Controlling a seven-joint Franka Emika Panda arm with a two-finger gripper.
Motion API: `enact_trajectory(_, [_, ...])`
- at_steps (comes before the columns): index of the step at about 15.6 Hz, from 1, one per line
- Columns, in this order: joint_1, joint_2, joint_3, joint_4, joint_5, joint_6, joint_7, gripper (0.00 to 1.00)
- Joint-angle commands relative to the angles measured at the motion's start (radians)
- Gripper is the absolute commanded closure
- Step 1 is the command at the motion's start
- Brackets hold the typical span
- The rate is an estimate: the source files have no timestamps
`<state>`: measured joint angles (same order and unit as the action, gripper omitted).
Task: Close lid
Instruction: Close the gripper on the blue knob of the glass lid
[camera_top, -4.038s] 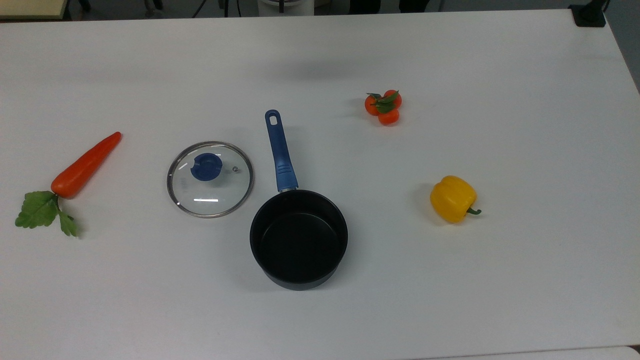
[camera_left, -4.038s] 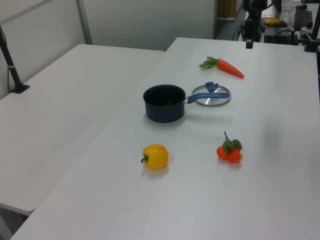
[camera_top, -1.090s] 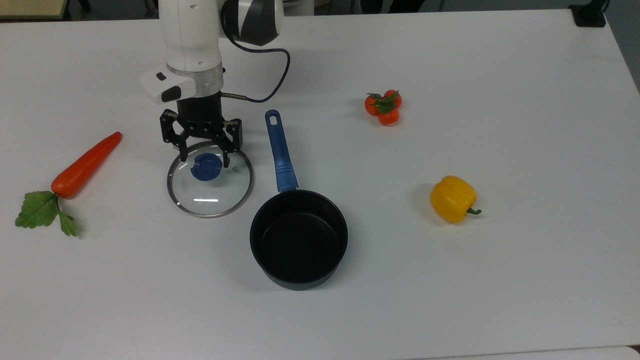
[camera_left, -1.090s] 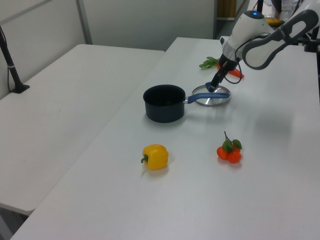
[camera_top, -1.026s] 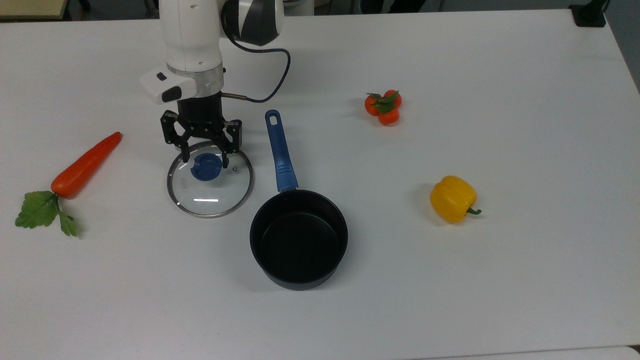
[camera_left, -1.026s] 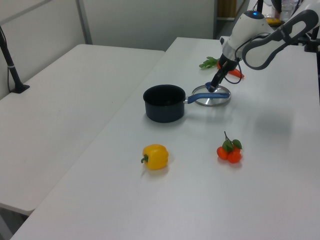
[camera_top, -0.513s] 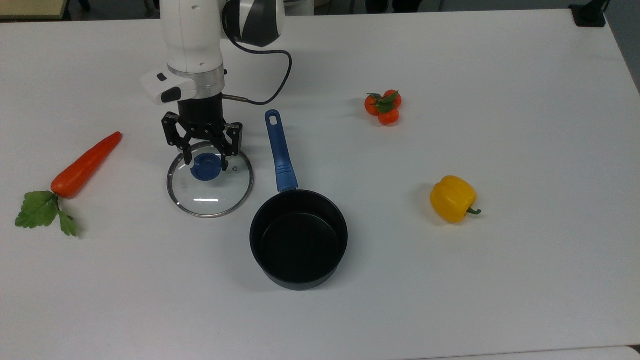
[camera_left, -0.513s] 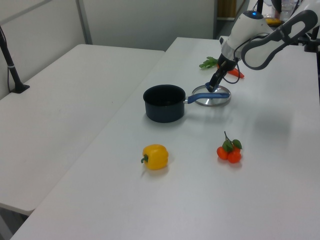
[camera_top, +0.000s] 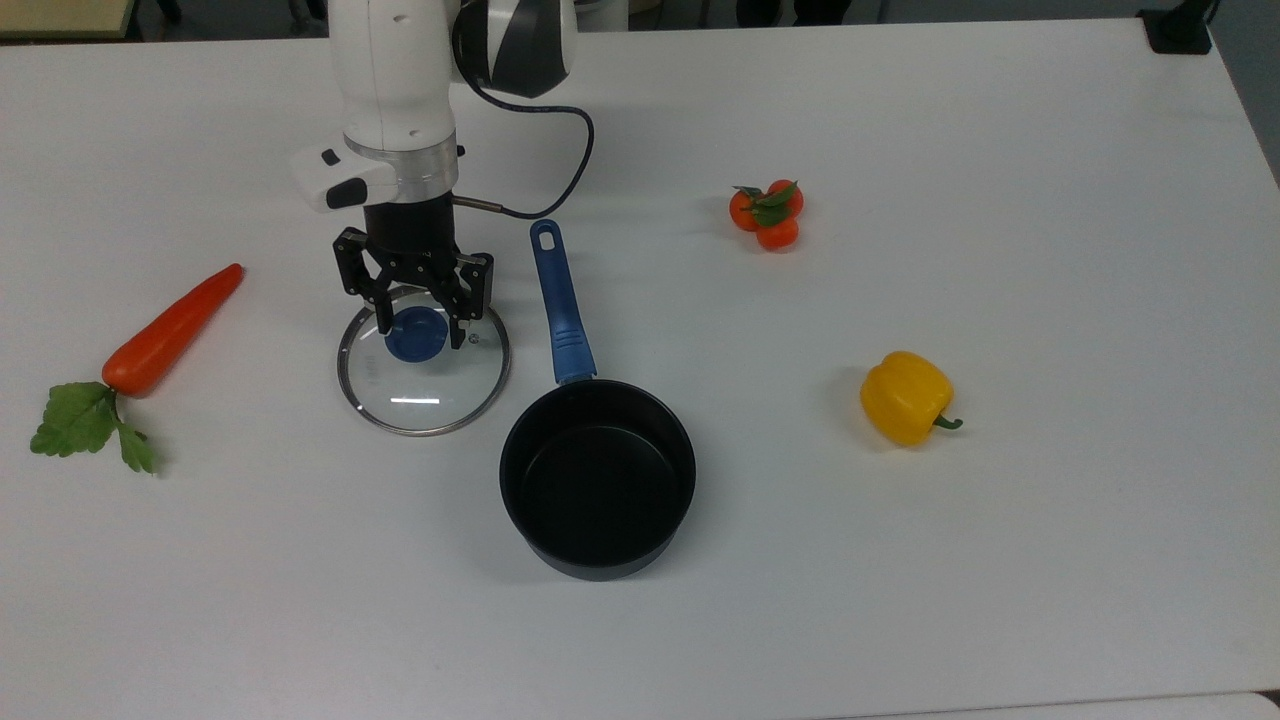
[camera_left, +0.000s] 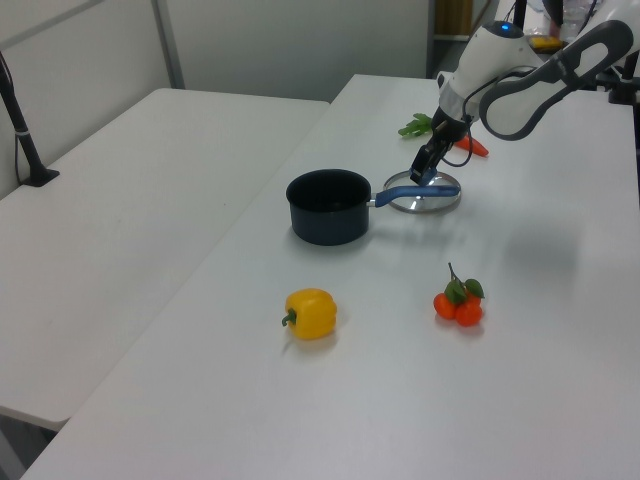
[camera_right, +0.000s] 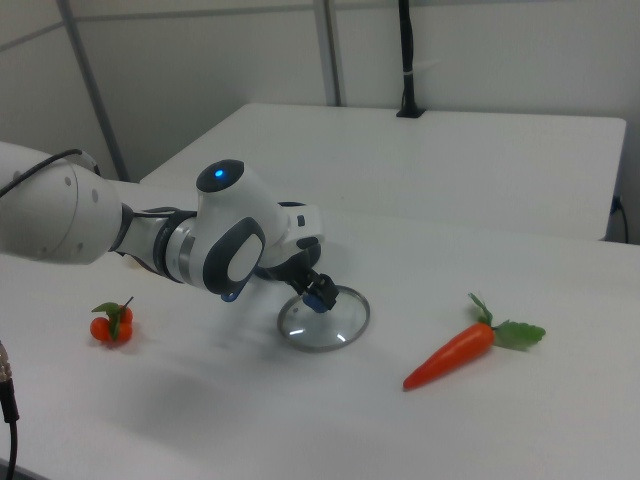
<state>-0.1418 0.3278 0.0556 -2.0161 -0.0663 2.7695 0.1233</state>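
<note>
Currently the gripper sits over the lid, fingers spread either side of the blue knob, part-closed and gripping it. Whether the fingertips touch the glass I can't tell; in the right view the gripper looks right down at the knob. The lid lies flat on the white table, off the pot. The black saucepan is open and empty, at about 4 o'clock from the lid in the top view, just beside it but not touching. Its blue handle runs up toward 12 o'clock, passing close by the lid's 3 o'clock edge. In the left view the handle crosses in front of the lid, with the gripper just above. Further out in the top view: carrot at 9 o'clock from the lid, tomato cluster and yellow pepper well apart on the far side of the pot. Step in hand, my read: grasp phase, fingers already closed on the knob. Next move calls for lifting enough that the rim clears both the handle and the pot wall, translating toward 4 o'clock, centring over the pot and lowering level. Risks: the knob looks small and smooth, so an off-centre pinch could let the lid tilt or swing; a low carry could clip the handle.
</note>
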Motion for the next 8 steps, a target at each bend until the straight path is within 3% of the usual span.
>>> enact_trajectory(1, [0.007, 0.013, -0.002, 0.008, -0.02, 0.022, 0.03, 0.25])
enact_trajectory(4, [0.005, 0.013, -0.002, 0.008, -0.021, 0.022, 0.03, 0.28])
enact_trajectory(8, [0.005, 0.011, -0.002, 0.008, -0.024, 0.022, 0.022, 0.47])
